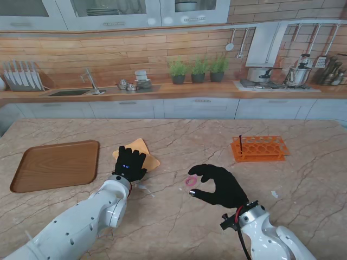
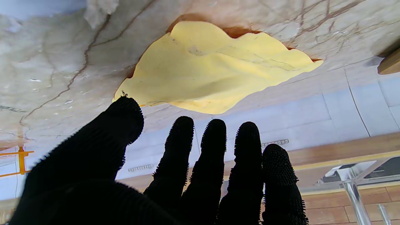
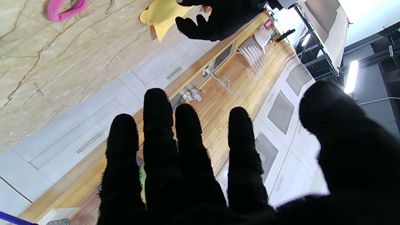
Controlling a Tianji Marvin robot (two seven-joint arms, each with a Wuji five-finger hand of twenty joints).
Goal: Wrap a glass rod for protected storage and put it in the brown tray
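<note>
A yellow cloth lies crumpled on the marble table, right of the brown tray. My left hand hovers over the cloth's near edge with its fingers stretched out, open and holding nothing; the cloth lies just beyond the fingertips. My right hand is open, thumb and fingers curved apart beside a small pink ring, which also shows in the right wrist view. A faint clear glint lies by my left wrist; I cannot tell whether it is the glass rod.
An orange rack with one dark rod standing in it sits at the far right. A small white scrap lies right of my right hand. A kitchen counter with a sink runs behind the table.
</note>
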